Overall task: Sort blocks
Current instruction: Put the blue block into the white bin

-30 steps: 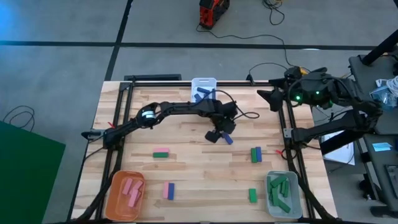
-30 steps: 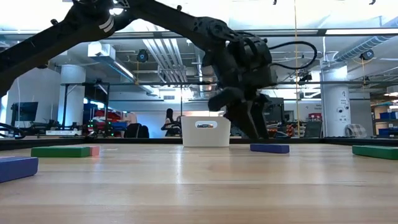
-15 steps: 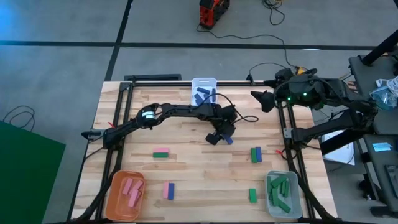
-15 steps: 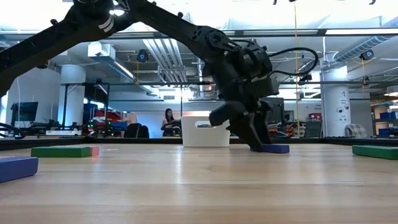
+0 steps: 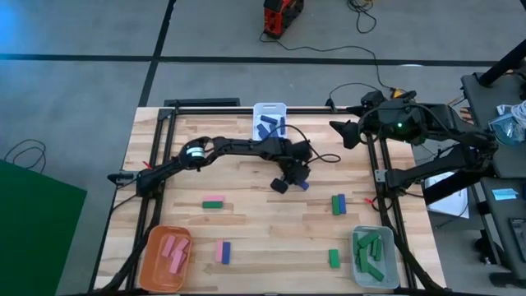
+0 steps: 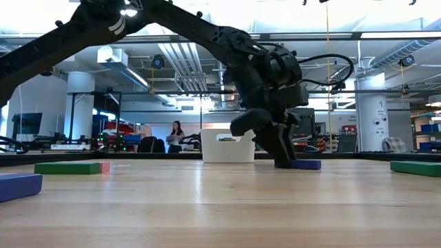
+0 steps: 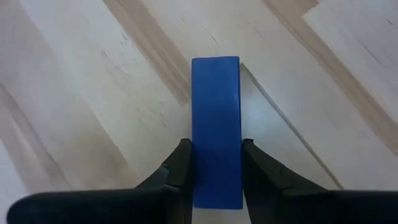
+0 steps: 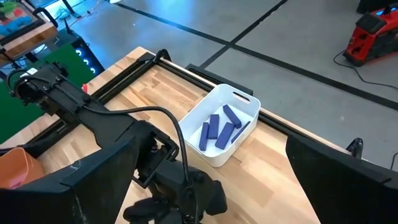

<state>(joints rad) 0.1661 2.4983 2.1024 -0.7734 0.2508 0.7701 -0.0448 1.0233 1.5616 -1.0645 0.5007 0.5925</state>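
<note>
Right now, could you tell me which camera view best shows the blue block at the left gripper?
The left wrist view: the blue block sits between the left gripper fingers. High and low views show only its end; the right wrist view hides it.

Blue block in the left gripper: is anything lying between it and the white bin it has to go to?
Nothing visible. The left gripper is shut on the blue block at mid-table, and the high view shows only bare wood between there and the white bin at the far edge. The other loose blocks lie nearer the front.
</note>
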